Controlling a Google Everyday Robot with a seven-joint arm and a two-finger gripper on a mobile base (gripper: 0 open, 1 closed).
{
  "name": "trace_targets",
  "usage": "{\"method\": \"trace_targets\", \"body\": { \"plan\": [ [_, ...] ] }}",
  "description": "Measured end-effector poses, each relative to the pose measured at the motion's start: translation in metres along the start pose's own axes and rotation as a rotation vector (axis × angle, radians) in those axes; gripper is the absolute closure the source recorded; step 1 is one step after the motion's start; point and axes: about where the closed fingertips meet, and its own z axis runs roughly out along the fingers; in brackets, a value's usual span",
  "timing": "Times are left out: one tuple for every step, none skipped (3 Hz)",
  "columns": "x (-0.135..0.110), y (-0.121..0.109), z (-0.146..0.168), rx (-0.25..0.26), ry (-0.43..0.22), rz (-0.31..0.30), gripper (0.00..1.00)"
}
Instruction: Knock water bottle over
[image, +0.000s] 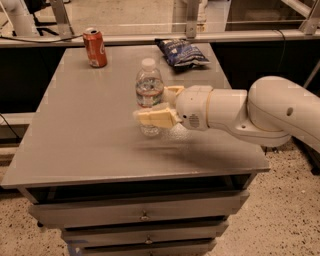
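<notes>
The water bottle is clear ribbed plastic with a white cap and stands upright near the middle of the grey table. My gripper reaches in from the right and is at the bottle's lower half. Its near cream finger crosses in front of the bottle's lower part. The far finger shows just right of the bottle, behind it. The fingers stand apart, with nothing held. The bottle's label band is partly hidden by the near finger.
An orange-red soda can stands at the table's back left. A dark blue snack bag lies at the back, right of centre. My white arm spans the table's right side. Drawers sit below the front edge.
</notes>
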Motion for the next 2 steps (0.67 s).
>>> {"method": "trace_targets", "body": {
  "plan": [
    [-0.003, -0.011, -0.006, 0.014, 0.001, -0.015, 0.64],
    [-0.022, -0.024, -0.013, -0.002, 0.049, -0.08, 0.88]
  ]
}}
